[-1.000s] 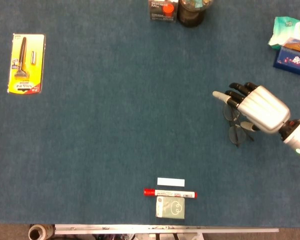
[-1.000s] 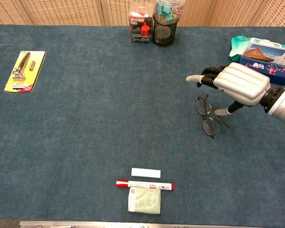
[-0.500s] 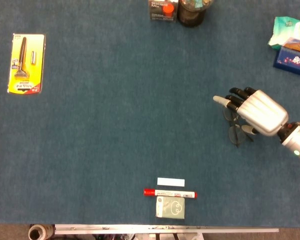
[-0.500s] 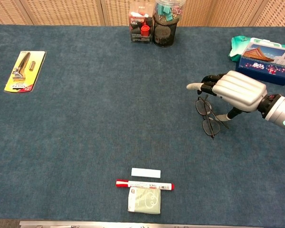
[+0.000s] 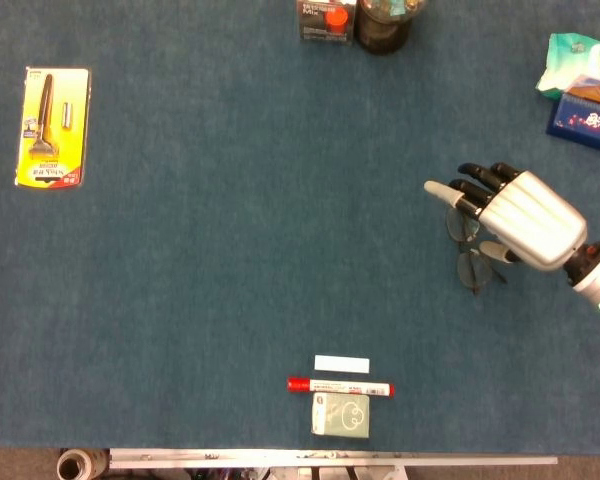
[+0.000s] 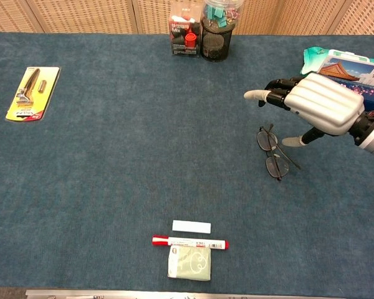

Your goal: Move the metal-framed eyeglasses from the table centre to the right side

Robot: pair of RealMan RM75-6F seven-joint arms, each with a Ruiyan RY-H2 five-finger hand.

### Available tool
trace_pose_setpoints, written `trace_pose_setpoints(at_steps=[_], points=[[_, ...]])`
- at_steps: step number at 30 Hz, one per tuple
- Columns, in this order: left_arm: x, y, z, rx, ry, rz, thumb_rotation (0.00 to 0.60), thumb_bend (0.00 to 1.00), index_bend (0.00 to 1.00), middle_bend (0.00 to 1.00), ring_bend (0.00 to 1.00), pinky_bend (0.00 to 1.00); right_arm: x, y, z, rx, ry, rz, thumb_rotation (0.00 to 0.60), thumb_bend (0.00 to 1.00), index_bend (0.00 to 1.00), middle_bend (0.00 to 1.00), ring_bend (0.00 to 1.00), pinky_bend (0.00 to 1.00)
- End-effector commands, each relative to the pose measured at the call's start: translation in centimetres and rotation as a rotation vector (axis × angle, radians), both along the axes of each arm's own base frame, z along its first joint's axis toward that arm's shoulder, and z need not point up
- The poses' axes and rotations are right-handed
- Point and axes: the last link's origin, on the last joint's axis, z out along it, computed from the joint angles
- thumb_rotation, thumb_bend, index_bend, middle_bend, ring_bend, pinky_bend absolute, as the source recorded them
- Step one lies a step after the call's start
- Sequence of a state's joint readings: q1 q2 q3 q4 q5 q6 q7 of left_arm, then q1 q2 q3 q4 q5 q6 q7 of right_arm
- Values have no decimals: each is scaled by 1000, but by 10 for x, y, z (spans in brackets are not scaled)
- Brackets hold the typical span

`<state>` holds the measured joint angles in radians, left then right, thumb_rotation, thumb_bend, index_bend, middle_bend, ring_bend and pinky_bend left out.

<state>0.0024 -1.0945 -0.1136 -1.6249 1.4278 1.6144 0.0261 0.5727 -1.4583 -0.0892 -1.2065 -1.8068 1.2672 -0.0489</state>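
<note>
- Against half a second ago, the right hand (image 6: 321, 104) has risen: in the chest view it now hangs clear above the metal-framed eyeglasses (image 6: 273, 154), where before its thumb tip reached down beside the frame.
- The eyeglasses lie where they lay in the earlier pictures, on the blue bench (image 6: 124, 156) at its right side, flat on the cloth.
- The right hand holds nothing; its fingers (image 5: 477, 186) are stretched out and apart, pointing toward the robot's left, the thumb angled down toward the glasses without touching them, as far as the chest view lets one judge.
- In the head view the hand covers part of the glasses (image 5: 472, 262); only one full lens and part of the other show past it.
- The glasses' long axis runs near to far across the bench, one lens nearer the robot than the other; a temple arm slants out to the right toward the hand.
- The blue box (image 6: 349, 76) at the far right carries a printed picture and writing too small to read.
- The left hand shows in neither view.
</note>
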Motion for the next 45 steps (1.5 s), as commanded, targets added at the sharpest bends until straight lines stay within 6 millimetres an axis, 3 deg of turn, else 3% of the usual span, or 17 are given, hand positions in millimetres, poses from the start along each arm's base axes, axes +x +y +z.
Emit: trace_pose_setpoints(at_steps=[1, 21, 28, 34, 39, 45], points=[[0, 0, 0, 2, -3, 0, 600, 271, 500, 446, 354, 442, 1, -2, -5, 5, 3, -2, 600, 0, 145, 335, 212, 400], [0, -2, 3, 7, -16, -5, 600, 271, 500, 446, 354, 441, -18, -3, -36, 59, 60, -63, 600, 0, 145, 335, 212, 400], [0, -2, 3, 7, -18, -6, 600, 271, 500, 446, 354, 442, -23, -5, -39, 62, 62, -78, 600, 0, 145, 335, 213, 400], [-1, -2, 4, 11, -19, -6, 600, 271, 500, 446, 354, 442, -11, -3, -11, -4, -28, -38, 600, 0, 145, 335, 213, 400], [0, -1, 3, 5, -12, -8, 600, 271, 500, 446, 354, 442, -2, 7, 35, -137, -78, -18, 600, 0, 145, 335, 212, 400], [4, 2, 1, -9, -10, -35, 600, 271, 501, 447, 354, 441, -5, 27, 88, -361, -106, -83, 600, 5, 145, 339, 213, 400]])
